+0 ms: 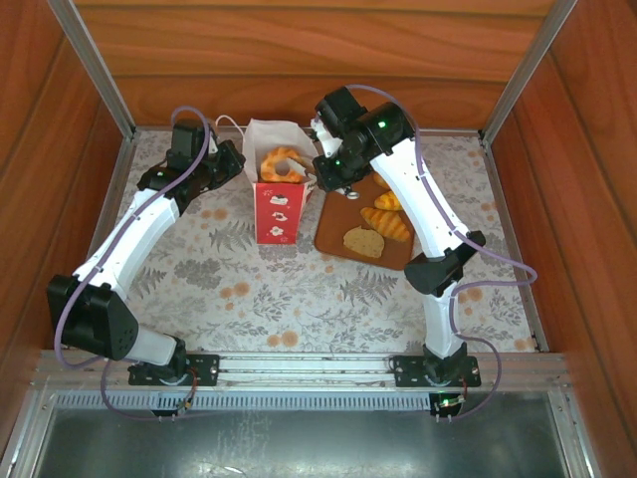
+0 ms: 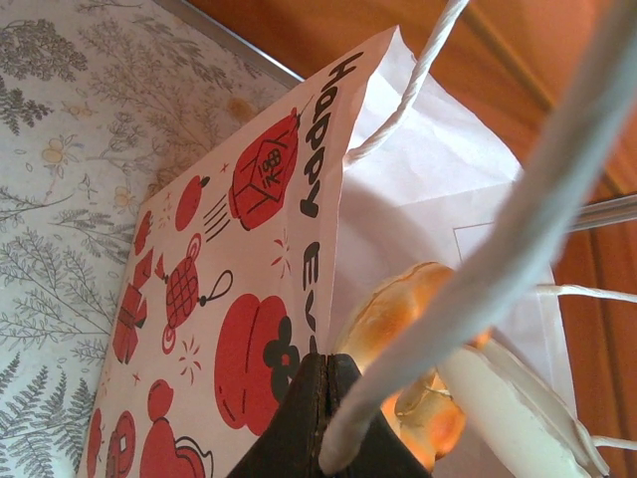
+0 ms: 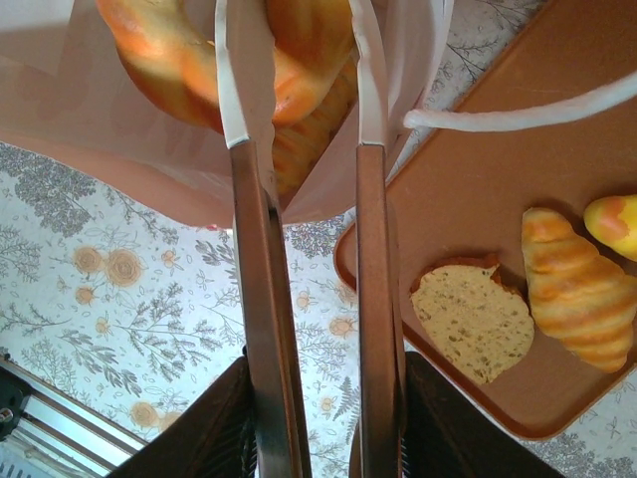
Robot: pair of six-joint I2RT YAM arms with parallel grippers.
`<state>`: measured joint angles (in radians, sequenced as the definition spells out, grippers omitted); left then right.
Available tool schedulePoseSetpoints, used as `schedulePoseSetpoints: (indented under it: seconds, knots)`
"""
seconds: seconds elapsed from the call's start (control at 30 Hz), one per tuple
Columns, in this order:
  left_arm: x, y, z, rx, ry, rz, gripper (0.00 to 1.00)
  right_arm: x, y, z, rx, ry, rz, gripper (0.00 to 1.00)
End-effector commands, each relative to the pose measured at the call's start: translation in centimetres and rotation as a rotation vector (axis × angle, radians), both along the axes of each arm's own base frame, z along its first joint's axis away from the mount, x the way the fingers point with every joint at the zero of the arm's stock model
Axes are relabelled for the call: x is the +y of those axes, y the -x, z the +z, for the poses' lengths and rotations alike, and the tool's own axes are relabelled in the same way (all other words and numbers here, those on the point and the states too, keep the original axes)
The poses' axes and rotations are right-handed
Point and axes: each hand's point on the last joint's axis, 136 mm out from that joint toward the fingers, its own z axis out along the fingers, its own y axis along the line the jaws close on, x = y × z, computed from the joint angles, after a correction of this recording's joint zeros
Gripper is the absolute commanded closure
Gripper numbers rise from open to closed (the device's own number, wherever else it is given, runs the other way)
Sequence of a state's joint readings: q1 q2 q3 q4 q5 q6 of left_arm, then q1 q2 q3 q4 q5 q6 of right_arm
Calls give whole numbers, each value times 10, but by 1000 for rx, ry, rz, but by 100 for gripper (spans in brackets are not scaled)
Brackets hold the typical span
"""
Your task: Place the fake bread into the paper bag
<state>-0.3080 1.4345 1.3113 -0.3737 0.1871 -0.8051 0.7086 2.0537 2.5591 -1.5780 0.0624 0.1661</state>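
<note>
Noting the jaws first: the right jaws stand a little apart at the mouth of the paper bag, and in the right wrist view a ridged pastry shows in the gap between the tips. Whether the pads press it or stand clear, I cannot tell. The left jaws are closed, pinching the bag's rim at the corner where a string handle comes out; judged to be steadying the bag. The bag stands upright on the bench, red panel toward the arm bases. Fake bread: a ring-shaped piece is at the mouth by the right jaws, and at least one more golden piece sits lower inside. Left to do: on the brown board just right of the bag lie a tan slice, a striped croissant and two yellow-orange pieces partly under the right arm. The count behind that arm is uncertain. Judgement: roughly half done, about four transfers remaining after the ring. The bag still seems to have room for more pieces.
</note>
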Motion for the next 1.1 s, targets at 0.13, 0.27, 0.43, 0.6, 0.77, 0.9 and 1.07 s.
schedulePoseSetpoints:
  seconds: [0.13, 0.27, 0.43, 0.6, 0.77, 0.9, 1.07]
  knots:
    - [1, 6, 4, -10, 4, 2, 100, -1, 4, 0, -2, 20, 11, 54]
    - [0, 6, 4, -7, 9, 1, 100, -1, 4, 7, -22, 2, 9, 52]
    - [0, 7, 4, -8, 11, 0, 100, -2, 5, 25, -67, -40, 9, 52]
    - [-1, 6, 4, -8, 11, -4, 100, 4, 11, 46, -95, -128, 28, 52]
    - [-2, 5, 6, -14, 9, -11, 100, 2, 17, 68, -139, -189, 27, 52]
    - [-1, 4, 5, -19, -4, -10, 100, -5, 23, 86, -176, -219, 18, 52]
    - [-1, 3, 6, -23, -11, -16, 99, -18, 38, 110, -209, -270, 5, 52]
